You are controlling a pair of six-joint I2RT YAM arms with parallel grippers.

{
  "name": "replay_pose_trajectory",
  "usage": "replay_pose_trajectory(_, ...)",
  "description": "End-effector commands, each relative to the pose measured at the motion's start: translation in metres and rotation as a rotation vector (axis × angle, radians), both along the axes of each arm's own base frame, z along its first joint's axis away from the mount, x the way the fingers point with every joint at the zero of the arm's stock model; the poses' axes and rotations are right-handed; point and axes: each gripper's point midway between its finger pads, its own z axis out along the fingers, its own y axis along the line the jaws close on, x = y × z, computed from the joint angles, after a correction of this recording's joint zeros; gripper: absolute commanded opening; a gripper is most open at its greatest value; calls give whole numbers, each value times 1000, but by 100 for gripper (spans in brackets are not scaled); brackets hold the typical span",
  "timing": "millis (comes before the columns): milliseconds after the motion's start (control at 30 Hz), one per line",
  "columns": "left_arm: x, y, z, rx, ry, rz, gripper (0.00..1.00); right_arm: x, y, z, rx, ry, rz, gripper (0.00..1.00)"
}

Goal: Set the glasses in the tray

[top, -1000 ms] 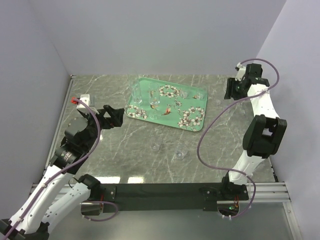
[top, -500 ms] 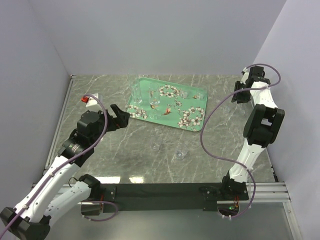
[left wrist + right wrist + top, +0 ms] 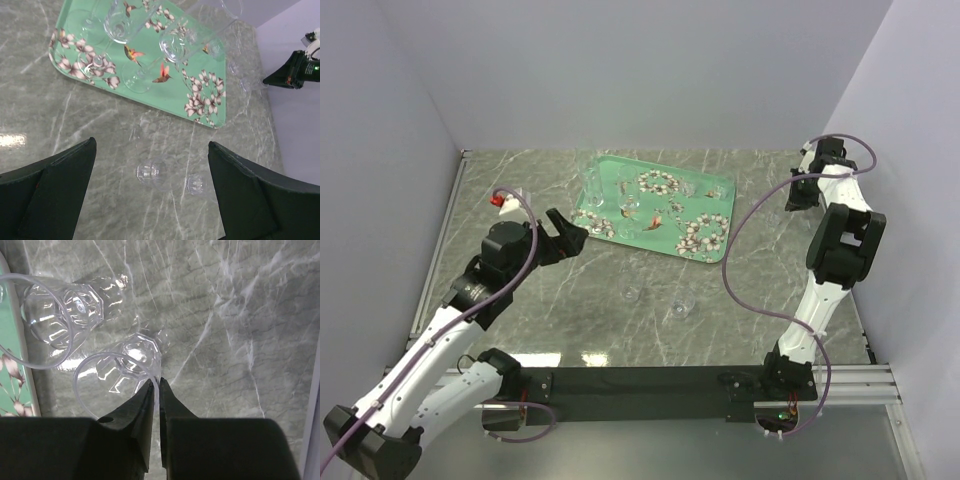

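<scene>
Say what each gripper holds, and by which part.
The right gripper pinches a small clear faceted drinking glass by its rim; the left gripper is open and empty.

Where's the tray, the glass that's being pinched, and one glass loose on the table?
Tray point(image 3: 720, 192): overhead view, bare green corner.
Pinched glass point(image 3: 142, 352): right wrist view, its faceted base.
Loose glass point(image 3: 148, 172): left wrist view, its middle.

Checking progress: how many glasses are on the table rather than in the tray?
4. Two glasses stand in front of the tray; two are beside its right end, one glass pinched at its rim by the right gripper. Others may go unseen.
</scene>
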Motion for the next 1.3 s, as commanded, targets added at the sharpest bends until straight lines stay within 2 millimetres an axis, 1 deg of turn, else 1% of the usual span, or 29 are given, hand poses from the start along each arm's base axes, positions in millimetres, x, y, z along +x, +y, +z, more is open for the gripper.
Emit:
replay_pose_trajectory(0,-1,-8,2,-48,19,-25,99,9,-5,13,-16,-56,11,11)
replay_pose_trajectory(100,-1,-13,-1,-53,26,-46,99,5,-4,14,-16,-61,21,3)
replay_pose_trajectory(133,-2,-15,-3,-54,34,-59,99,4,-5,23,-22,-84,24,0)
replay_pose_trajectory(167,-2,-16,-4,-52,37,-67,100,5,-4,30,-29,-108,43,0)
replay_pose_trajectory(200,-2,-18,-7,-48,45,-75,99,0,0,30,-25,-111,60,0)
replay_pose_trajectory(233,-3,-18,-11,-44,57,-79,99,-2,2,46,-44,-151,101,0)
replay_pose_trajectory(300,-3,-21,-17,-44,78,-93,100,-10,17,54,0,-177,179,0)
replay_pose_trajectory(333,-4,-23,-20,-45,89,-102,99,-14,23,67,2,-205,215,0)
replay_pose_trajectory(367,-4,-26,-25,-49,103,-116,99,-19,29,70,10,-214,274,0)
replay_pose_trajectory(400,-5,-27,-26,-53,109,-121,99,-23,43,73,54,-230,324,0)
replay_pose_trajectory(433,-5,-28,-30,-53,118,-127,99,-26,51,81,68,-251,358,0)
replay_pose_trajectory(500,-7,-32,-34,-61,131,-145,99,-33,65,85,99,-262,429,0)
replay_pose_trajectory(600,-9,-36,-41,-60,152,-167,99,-36,93,92,149,-286,511,0)
replay_pose_trajectory(633,-10,-37,-44,-60,163,-173,99,-36,108,93,166,-289,548,0)
replay_pose_trajectory(700,-13,-40,-50,-65,183,-195,99,-31,122,92,172,-287,575,0)
replay_pose_trajectory(733,-13,-42,-52,-67,190,-201,99,-30,137,90,173,-279,600,0)
replay_pose_trajectory(767,-13,-43,-56,-73,203,-205,98,-25,143,91,170,-283,605,0)
replay_pose_trajectory(833,-15,-46,-61,-82,221,-219,97,-15,156,91,173,-282,617,0)
replay_pose_trajectory(867,-15,-46,-66,-87,240,-213,97,-12,171,92,171,-281,641,0)
replay_pose_trajectory(900,-17,-47,-71,-89,255,-213,96,-3,176,92,164,-283,645,0)
replay_pose_trajectory(933,-17,-49,-74,-98,268,-218,94,0,182,91,164,-275,653,0)
replay_pose_trajectory(967,-18,-50,-76,-104,275,-217,93,8,190,97,143,-289,666,0)
replay_pose_trajectory(1000,-19,-50,-81,-106,288,-218,92,13,203,88,141,-268,683,0)
replay_pose_trajectory(1033,-19,-51,-85,-115,304,-212,90,15,211,85,141,-257,688,0)
replay_pose_trajectory(1067,-19,-52,-88,-119,315,-211,89,22,220,88,113,-267,694,0)
replay_pose_trajectory(1100,-19,-52,-93,-120,329,-207,88,28,227,78,106,-250,692,0)
replay_pose_trajectory(1133,-18,-52,-98,-122,348,-197,86,32,230,75,101,-242,674,0)
replay_pose_trajectory(1167,-18,-53,-101,-123,359,-193,85,38,242,72,88,-240,682,0)
replay_pose_trajectory(1267,-14,-55,-112,-125,402,-177,82,50,255,65,80,-232,662,0)
